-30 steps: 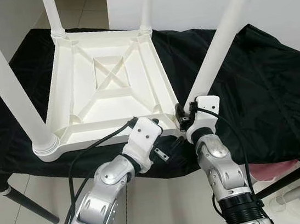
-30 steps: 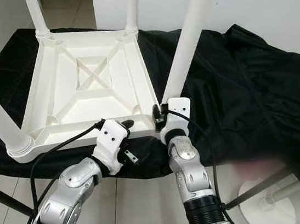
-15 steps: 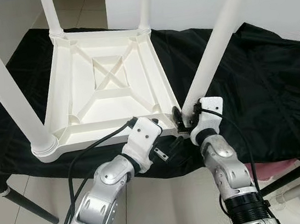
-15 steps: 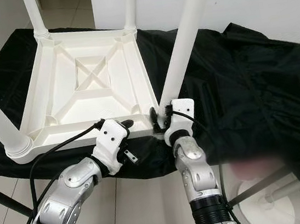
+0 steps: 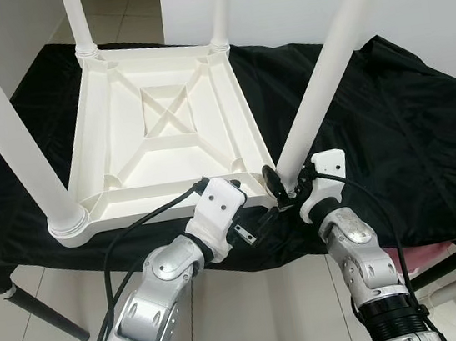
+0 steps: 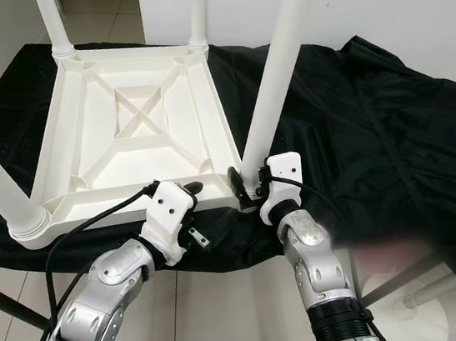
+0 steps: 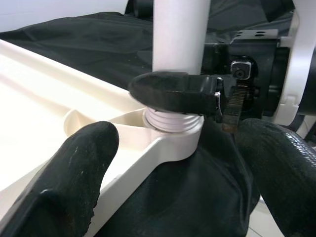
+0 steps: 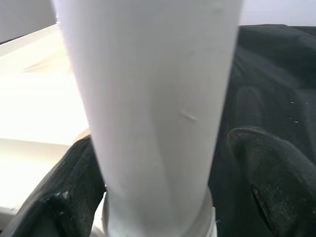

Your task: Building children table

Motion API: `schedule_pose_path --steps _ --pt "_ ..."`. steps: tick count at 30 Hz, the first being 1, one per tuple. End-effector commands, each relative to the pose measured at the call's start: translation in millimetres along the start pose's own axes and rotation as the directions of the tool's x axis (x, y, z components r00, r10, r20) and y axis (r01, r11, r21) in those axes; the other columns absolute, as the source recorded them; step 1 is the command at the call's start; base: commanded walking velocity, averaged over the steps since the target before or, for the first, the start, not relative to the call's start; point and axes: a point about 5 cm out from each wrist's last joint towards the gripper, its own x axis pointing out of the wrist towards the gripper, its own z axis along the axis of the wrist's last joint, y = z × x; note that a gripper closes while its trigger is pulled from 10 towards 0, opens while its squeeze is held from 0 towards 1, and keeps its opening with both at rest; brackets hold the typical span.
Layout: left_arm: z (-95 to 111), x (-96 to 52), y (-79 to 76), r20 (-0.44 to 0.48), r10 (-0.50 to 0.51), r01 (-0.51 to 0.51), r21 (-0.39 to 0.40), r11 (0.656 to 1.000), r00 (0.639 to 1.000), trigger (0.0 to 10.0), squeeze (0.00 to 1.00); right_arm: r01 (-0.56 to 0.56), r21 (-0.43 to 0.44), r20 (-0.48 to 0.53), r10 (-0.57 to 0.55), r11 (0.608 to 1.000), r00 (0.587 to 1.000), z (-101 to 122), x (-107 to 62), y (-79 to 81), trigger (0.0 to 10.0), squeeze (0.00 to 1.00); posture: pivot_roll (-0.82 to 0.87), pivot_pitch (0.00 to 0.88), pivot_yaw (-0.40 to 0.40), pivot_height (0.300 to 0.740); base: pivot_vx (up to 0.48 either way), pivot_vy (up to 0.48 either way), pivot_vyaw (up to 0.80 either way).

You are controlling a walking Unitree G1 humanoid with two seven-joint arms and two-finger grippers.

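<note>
Lying upside down on the black cloth [image 5: 390,124], your white children's table [image 5: 165,137] has its near-right leg [image 5: 326,82] standing at the base between the right gripper's open fingers. Left gripper [image 5: 247,222], at 6 o'clock of the tabletop, is spread open around the corner rim.

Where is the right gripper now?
The right gripper sits at the near right corner of the upturned white plastic table top, fingers around the base of the white leg.
</note>
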Motion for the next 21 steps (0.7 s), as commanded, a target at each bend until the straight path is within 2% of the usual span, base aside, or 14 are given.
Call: schedule_pose_path --steps 1,3,9,13,18,21 --pt "0 2.3 -3.8 0.003 -0.048 0.048 0.003 0.999 0.999 10.0 0.00 -0.060 -0.021 0.008 0.060 0.998 0.998 0 -0.3 -4.9 10.0 0.00 0.05 0.077 -0.116 0.740 0.000 0.000 0.00" --pt "0 2.8 -3.9 0.004 -0.051 0.051 0.003 0.999 0.999 10.0 0.00 -0.135 -0.041 0.020 0.136 0.990 0.991 3 0.4 -11.3 10.0 0.00 0.05 0.075 -0.117 0.740 0.000 0.000 0.00" --pt "0 2.9 -4.6 0.004 -0.055 0.055 0.003 0.998 0.998 10.0 0.00 -0.242 -0.093 0.023 0.245 0.966 0.969 8 5.3 -19.8 10.0 0.00 0.05 0.071 -0.118 0.740 0.000 0.000 0.00" --pt "0 3.0 -4.5 0.004 -0.055 0.055 0.005 0.998 0.998 10.0 0.00 -0.302 -0.092 0.016 0.305 0.949 0.952 8 8.8 -19.0 10.0 0.00 0.05 0.069 -0.115 0.740 0.000 0.000 0.00" --pt "1 3.3 -2.9 0.005 -0.054 0.054 0.012 0.998 0.999 10.0 0.00 -0.411 -0.116 -0.026 0.410 0.904 0.912 5 14.9 -15.2 10.0 0.00 0.06 0.063 -0.112 0.740 0.000 0.000 0.00" --pt "1 3.2 -2.6 0.005 -0.053 0.053 0.013 0.999 0.999 10.0 0.00 -0.421 -0.124 -0.036 0.420 0.899 0.907 4 15.6 -16.1 10.0 0.00 0.06 0.063 -0.112 0.740 0.000 0.000 0.00"
